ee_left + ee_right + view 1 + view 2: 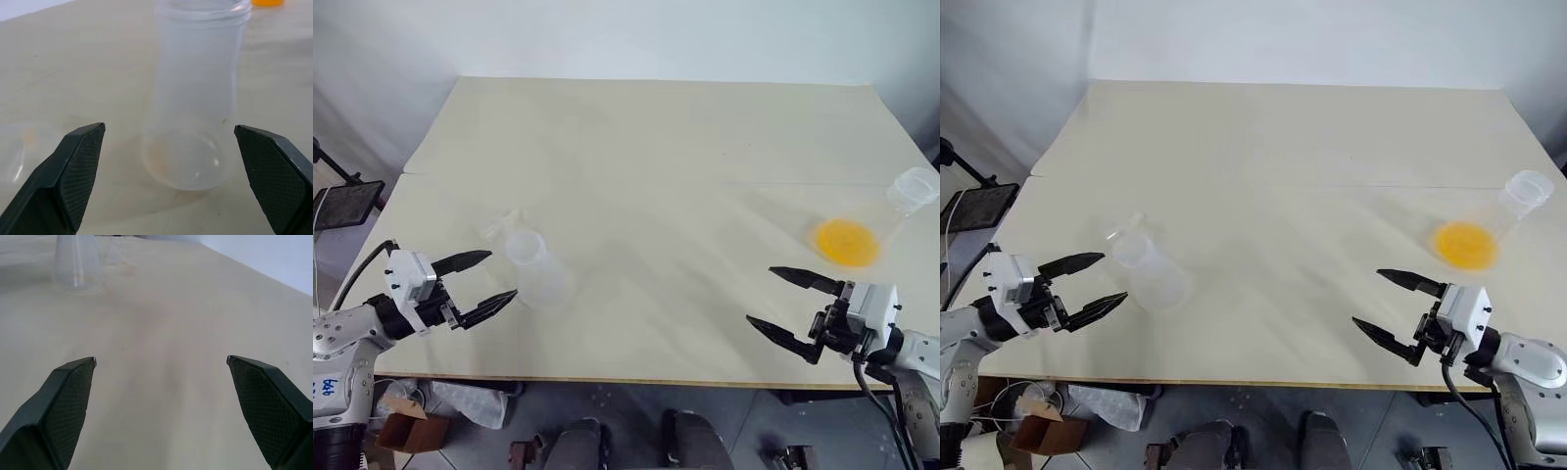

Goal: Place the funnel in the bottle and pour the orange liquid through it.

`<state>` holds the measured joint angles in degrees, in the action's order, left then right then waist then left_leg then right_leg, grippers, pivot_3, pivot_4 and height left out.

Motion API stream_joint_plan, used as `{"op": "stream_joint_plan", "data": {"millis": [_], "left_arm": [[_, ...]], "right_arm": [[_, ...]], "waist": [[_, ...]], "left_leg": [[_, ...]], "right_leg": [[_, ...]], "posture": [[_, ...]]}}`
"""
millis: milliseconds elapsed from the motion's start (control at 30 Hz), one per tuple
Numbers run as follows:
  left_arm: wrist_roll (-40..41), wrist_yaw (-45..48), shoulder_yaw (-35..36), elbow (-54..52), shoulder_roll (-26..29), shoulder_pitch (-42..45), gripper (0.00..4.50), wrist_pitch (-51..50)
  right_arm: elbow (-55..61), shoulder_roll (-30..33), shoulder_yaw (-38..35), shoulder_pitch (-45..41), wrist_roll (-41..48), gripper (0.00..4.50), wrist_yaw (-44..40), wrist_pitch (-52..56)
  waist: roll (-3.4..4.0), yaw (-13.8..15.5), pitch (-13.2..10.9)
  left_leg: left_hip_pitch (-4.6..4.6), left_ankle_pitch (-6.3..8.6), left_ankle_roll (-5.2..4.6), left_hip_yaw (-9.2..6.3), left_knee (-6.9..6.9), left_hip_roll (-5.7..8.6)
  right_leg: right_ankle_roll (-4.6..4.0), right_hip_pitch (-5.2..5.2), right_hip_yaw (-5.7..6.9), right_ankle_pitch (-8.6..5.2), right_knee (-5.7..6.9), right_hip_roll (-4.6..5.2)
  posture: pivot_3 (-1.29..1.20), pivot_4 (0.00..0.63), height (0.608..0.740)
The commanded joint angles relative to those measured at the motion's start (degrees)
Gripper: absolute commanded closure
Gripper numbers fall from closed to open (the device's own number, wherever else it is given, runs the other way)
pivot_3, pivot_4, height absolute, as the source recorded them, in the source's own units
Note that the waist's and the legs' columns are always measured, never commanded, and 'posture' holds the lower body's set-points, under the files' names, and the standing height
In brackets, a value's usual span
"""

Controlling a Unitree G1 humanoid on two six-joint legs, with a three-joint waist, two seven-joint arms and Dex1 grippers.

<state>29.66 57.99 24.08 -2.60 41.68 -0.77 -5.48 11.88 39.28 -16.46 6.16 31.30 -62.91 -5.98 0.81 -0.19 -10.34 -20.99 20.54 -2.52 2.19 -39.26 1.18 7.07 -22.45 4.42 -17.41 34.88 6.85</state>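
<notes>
Hovering wide open and empty at lower left, the left gripper (489, 278) faces the bottle (536, 269), the funnel (501, 227) just behind it. At lower right the right gripper (781, 302) gapes below the orange liquid (846, 241), pointing left, away from it.
</notes>
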Motion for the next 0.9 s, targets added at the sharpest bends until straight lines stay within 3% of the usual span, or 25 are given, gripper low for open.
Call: {"op": "stream_joint_plan", "data": {"millis": [33, 233, 467, 733, 900], "left_arm": [[3.18, -1.85, 4.62, -2.43, -0.24, -3.12, 0.00, -2.32], [2.88, -1.23, 13.16, 2.58, -3.16, -15.27, 0.00, 1.01], [5.21, -1.73, 15.86, -0.34, -5.36, -19.31, 0.00, 0.78], [8.57, -4.25, 8.84, -12.38, -4.88, -15.36, 0.00, -6.46], [8.80, -6.43, 1.84, -14.27, -3.28, -4.17, 0.00, -11.22]], "right_arm": [[0.94, -1.21, 1.57, -1.93, 0.21, 0.01, 0.51, 0.37], [2.85, -4.31, 6.35, -9.02, 1.68, 0.01, 2.12, 3.80], [5.64, -4.58, 9.14, -11.79, 3.18, 0.01, 0.55, 7.06], [2.88, -2.52, 6.48, -10.06, 2.15, 0.01, -1.83, 5.91], [-0.14, -2.60, 3.66, -6.25, 0.91, 0.01, -1.49, 4.28]], "waist": [[0.00, -0.01, 0.00], [-0.01, -0.43, 0.00], [-0.21, 1.06, 0.05], [-0.23, 0.84, 0.06], [-0.25, 1.12, 0.07]], "left_leg": [[0.01, 0.00, 0.00, 0.00, 0.00, -0.01], [0.04, 0.01, 0.02, 0.02, 0.00, -0.04], [0.01, 0.01, -0.02, -0.10, -0.03, 0.13], [-0.02, 0.02, -0.06, -0.09, -0.03, 0.18], [0.01, -0.02, -0.08, -0.07, -0.04, 0.18]], "right_leg": [[0.00, 0.00, 0.00, 0.00, 0.01, -0.01], [-0.01, -0.01, -0.02, 0.00, 0.02, -0.01], [-0.02, 0.00, 0.03, -0.01, -0.10, 0.30], [-0.01, 0.02, 0.03, 0.00, 0.00, 0.33], [-0.01, 0.02, 0.06, 0.00, 0.12, 0.28]], "posture": [[0.00, 0.150, 0.740], [0.00, 0.150, 0.740], [0.00, 0.150, 0.740], [0.00, 0.150, 0.740], [0.00, 0.150, 0.740]]}}
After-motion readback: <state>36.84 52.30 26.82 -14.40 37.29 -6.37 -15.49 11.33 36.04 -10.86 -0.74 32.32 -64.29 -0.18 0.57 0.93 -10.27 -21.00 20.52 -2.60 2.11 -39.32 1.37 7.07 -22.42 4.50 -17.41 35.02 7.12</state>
